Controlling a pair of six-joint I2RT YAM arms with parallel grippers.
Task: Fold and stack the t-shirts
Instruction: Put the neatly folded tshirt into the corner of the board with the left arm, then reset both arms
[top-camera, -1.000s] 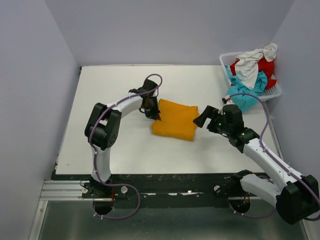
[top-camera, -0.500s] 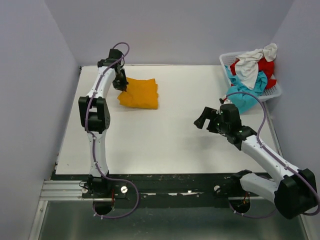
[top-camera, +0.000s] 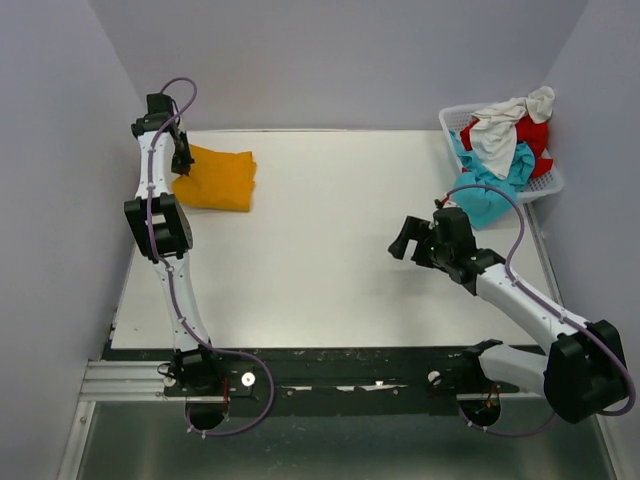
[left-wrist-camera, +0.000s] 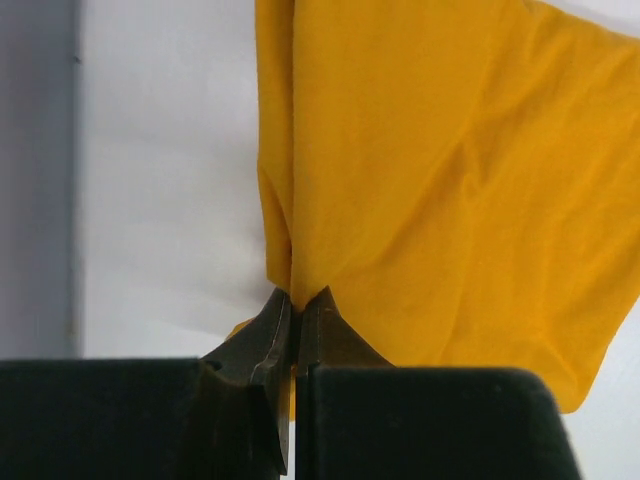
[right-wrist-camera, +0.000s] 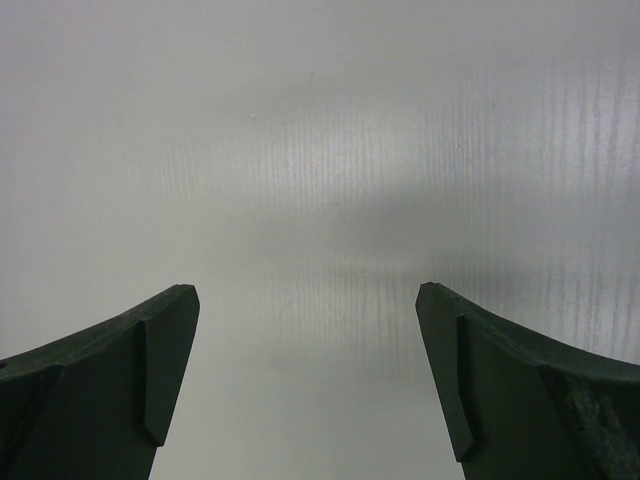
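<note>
A folded mustard-orange t-shirt (top-camera: 217, 179) lies at the far left corner of the table. My left gripper (top-camera: 181, 166) is shut on its left edge; in the left wrist view the jaws (left-wrist-camera: 296, 300) pinch a fold of the orange cloth (left-wrist-camera: 440, 190). Turquoise (top-camera: 490, 195), red (top-camera: 533, 132) and white (top-camera: 500, 128) t-shirts are heaped in and over the white lattice basket (top-camera: 452, 120) at the far right. My right gripper (top-camera: 402, 239) is open and empty over bare table right of centre, its fingers (right-wrist-camera: 150, 370) wide apart.
Grey walls close the table in at the left, back and right. The left arm stretches along the table's left edge (top-camera: 135, 250). The turquoise cloth hangs out of the basket onto the table near my right arm.
My left gripper has dragged the orange t-shirt from the table's middle to the far left corner. My right gripper has stayed about where it was, turning slightly.
</note>
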